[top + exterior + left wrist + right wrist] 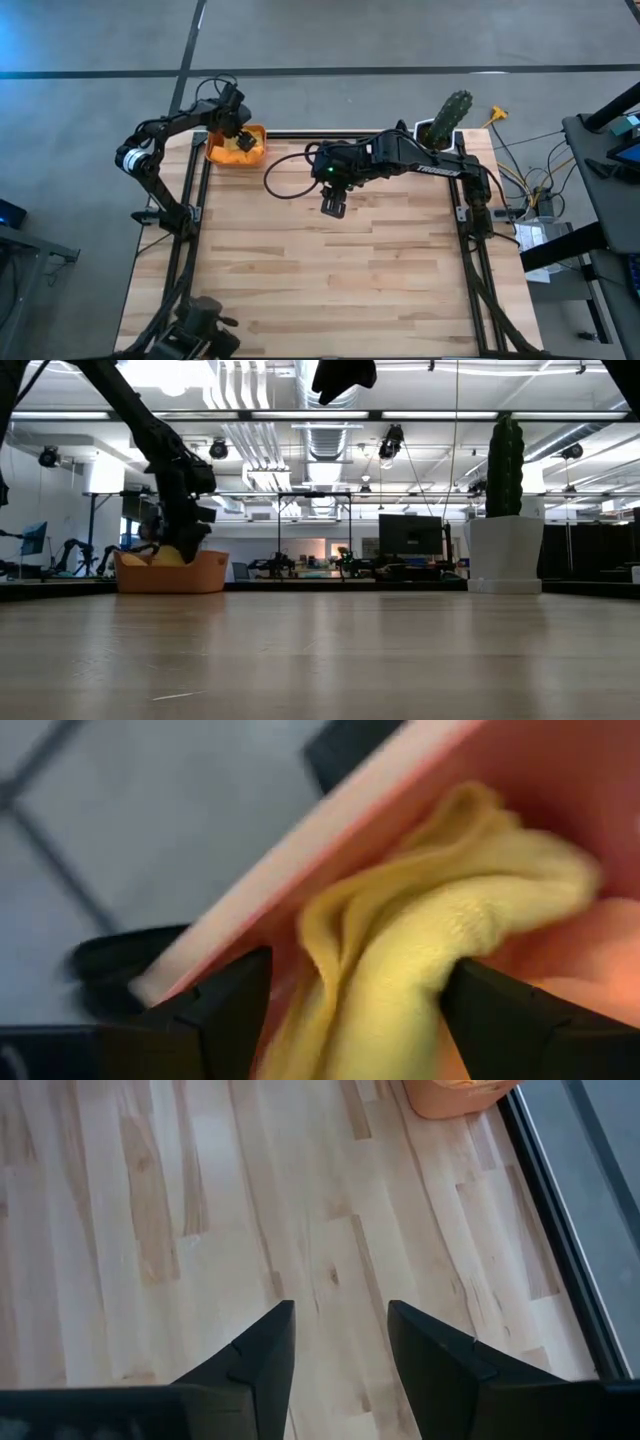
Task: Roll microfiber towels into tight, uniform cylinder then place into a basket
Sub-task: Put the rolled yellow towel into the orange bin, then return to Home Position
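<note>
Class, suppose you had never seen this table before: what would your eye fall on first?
Probably the bright basket at the table's far left corner, with the left gripper open around a yellow towel inside it. Next, the tall green cactus at the far right corner, and the right gripper hanging empty over bare wood.

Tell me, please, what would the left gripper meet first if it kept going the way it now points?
Most likely the yellow towel lying between the left gripper's open fingers, then the basket wall behind it; depth is hard to judge.
</note>
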Robot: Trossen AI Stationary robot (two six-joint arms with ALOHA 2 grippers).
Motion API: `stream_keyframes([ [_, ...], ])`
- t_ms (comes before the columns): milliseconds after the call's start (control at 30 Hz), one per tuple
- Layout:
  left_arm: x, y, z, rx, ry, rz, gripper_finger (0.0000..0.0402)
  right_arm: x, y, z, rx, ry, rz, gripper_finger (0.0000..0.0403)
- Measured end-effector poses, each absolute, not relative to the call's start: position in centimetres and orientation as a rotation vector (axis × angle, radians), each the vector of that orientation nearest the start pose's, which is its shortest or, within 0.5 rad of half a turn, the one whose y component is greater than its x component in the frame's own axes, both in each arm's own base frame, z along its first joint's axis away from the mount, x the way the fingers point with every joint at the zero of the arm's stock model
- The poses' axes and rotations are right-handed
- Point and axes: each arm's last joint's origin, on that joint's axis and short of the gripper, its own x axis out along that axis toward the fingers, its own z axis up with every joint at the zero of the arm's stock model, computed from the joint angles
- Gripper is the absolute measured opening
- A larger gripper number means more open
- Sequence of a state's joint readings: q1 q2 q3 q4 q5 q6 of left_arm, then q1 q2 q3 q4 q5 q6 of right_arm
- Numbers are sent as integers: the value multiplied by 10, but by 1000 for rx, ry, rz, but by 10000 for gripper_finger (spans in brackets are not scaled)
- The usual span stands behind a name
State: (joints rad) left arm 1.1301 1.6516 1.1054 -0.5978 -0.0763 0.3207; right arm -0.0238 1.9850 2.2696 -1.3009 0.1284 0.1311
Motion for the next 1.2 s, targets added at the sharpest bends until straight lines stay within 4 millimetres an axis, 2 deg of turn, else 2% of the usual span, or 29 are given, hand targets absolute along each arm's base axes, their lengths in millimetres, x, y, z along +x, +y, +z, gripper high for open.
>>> stream_keyframes([
  [133, 132, 298, 204, -314, 1199, 1152, 253, 395, -13, 390, 65, 1004, -208, 155],
  [200, 129, 298, 205, -298, 1230, 1225, 248, 395, -14, 390, 65, 1004, -209, 154],
  [500, 130, 287, 202, -298, 1342, 1136, 242, 395, -16, 390, 54, 1001, -207, 151],
  [700, 138, 277, 213, -251, 1330, 1059, 242, 396, -16, 390, 43, 1001, -201, 151],
  [867, 140, 268, 232, -219, 1257, 1056, 242, 395, -16, 390, 41, 1002, -200, 147],
  [1033, 141, 257, 244, -321, 1132, 993, 242, 395, -16, 390, 41, 1005, -200, 146],
  [1200, 141, 238, 271, -424, 903, 775, 242, 389, -19, 392, 44, 1029, -208, 135],
])
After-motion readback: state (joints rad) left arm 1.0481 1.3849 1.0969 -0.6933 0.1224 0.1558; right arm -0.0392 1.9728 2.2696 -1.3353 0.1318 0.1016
